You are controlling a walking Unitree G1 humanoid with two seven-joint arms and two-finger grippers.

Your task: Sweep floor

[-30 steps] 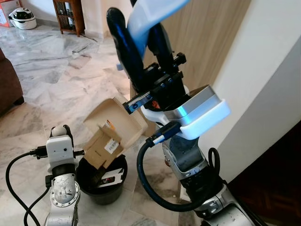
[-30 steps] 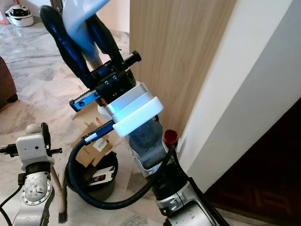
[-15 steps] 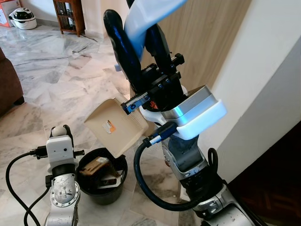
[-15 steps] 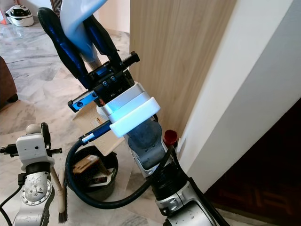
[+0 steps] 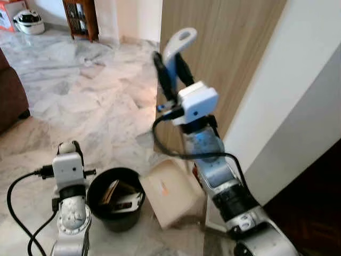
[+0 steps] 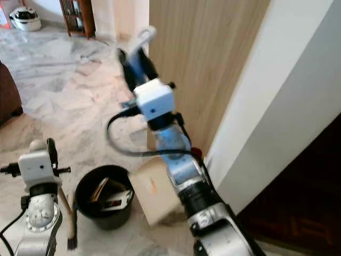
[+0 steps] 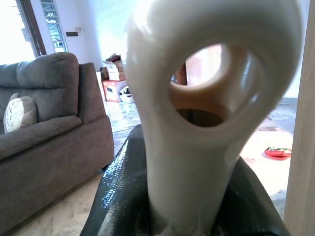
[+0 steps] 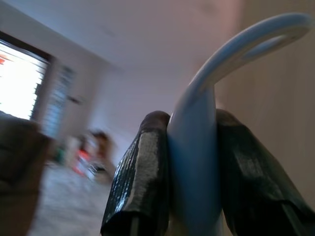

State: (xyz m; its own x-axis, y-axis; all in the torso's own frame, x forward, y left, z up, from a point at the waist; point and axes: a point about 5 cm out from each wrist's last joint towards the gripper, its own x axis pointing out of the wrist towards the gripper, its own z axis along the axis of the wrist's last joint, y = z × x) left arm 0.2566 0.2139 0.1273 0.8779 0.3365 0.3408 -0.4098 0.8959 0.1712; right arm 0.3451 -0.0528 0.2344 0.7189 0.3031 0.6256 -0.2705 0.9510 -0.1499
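My right gripper [image 5: 170, 64] is shut on the pale blue-white handle [image 5: 178, 40] of a dustpan. Its beige pan [image 5: 173, 194] sits low at the floor, just right of a black bucket [image 5: 93, 186]. The pan looks bare. Cardboard scraps [image 5: 114, 191] lie inside the bucket. In the right wrist view both black fingers [image 8: 142, 172] clamp the handle [image 8: 197, 147]. My left gripper [image 7: 192, 162] is shut on a cream brush handle [image 7: 206, 73] with a hanging hole. The brush [image 6: 71, 234] hangs by my left arm [image 5: 68, 170], bristles near the floor left of the bucket.
A wood-panelled wall [image 5: 234, 42] and a white wall [image 5: 298, 106] stand close on the right, with a dark doorway [image 5: 314, 202] beyond. A brown sofa [image 5: 10, 101] is at the left. Marble floor [image 5: 80, 90] runs back to a wooden shelf [image 5: 80, 18].
The cardboard scraps slid from the tipped dustpan into the bucket. My right gripper then swung the pan down to the floor beside the bucket. The left arm stayed put.
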